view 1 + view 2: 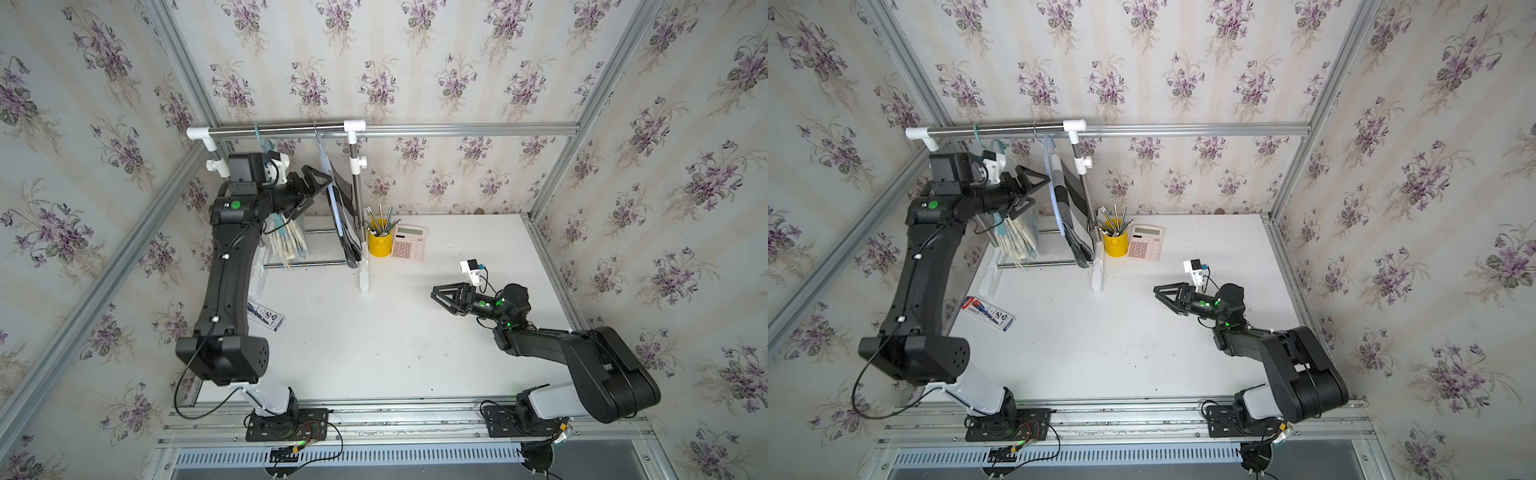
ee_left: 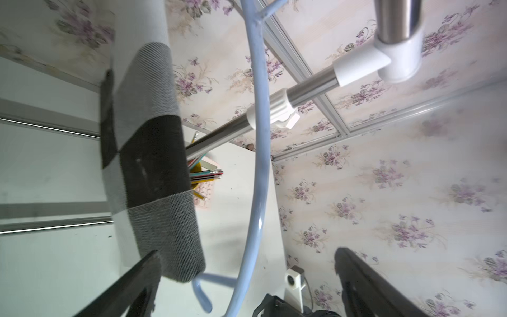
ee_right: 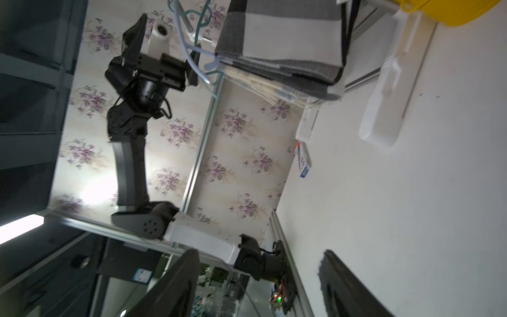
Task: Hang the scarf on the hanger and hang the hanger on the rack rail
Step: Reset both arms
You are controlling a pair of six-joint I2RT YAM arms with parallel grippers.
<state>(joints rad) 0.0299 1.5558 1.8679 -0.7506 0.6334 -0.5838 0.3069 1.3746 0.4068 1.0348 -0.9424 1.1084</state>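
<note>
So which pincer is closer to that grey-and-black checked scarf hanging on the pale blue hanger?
Left. The left pincer is open right beside the scarf, up by the metal rail. The right pincer hovers over the white table, well away.

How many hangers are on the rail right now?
2. A teal hanger on the rail carries beige cloth; a light blue hanger beside it, nearer the yellow cup, carries the grey checked scarf. None seems hidden.

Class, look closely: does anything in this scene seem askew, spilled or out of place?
Nothing is spilled or damaged. The scarf hangs over the blue hanger on the rail. Only a small carton lies slantwise near the table edge.
</note>
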